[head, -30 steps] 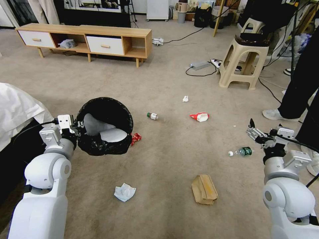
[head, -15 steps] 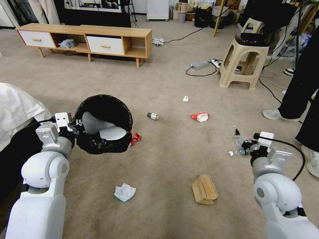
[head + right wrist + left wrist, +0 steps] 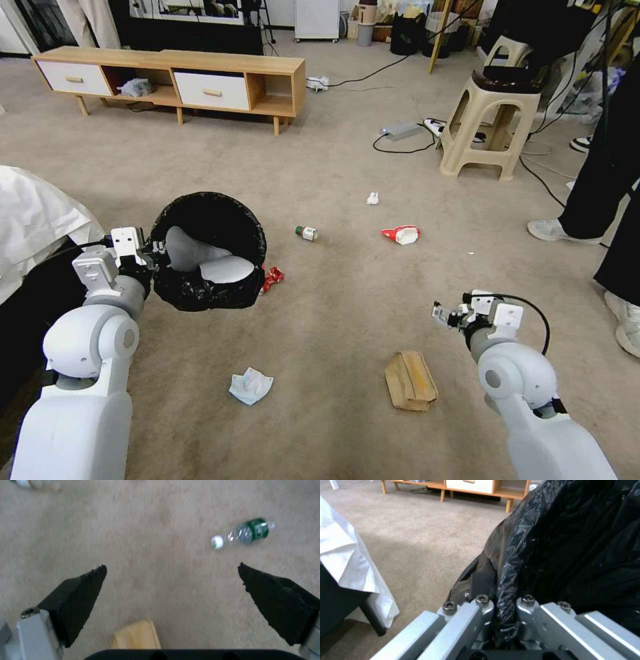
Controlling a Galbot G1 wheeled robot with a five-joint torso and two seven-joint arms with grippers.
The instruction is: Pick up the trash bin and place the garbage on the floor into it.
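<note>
- Head view: the left pincer (image 3: 148,257) grips the trash bin (image 3: 208,251) by its rim above the floor (image 3: 333,320); a red can (image 3: 272,277) lies beside it, a brown paper bag (image 3: 410,380) near the right pincer (image 3: 443,315).
- Left wrist view: the fingers (image 3: 482,605) are clamped on the black bag's rim.
- Right wrist view: the pincer's tips stand wide apart over carpet; a green-labelled bottle (image 3: 245,532) lies beyond, its label unreadable.

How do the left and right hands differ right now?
The left hand is shut on the trash bin rim, holding it off the floor; the right hand is open and empty, hovering above the brown paper bag. Both have black fingertips.
</note>
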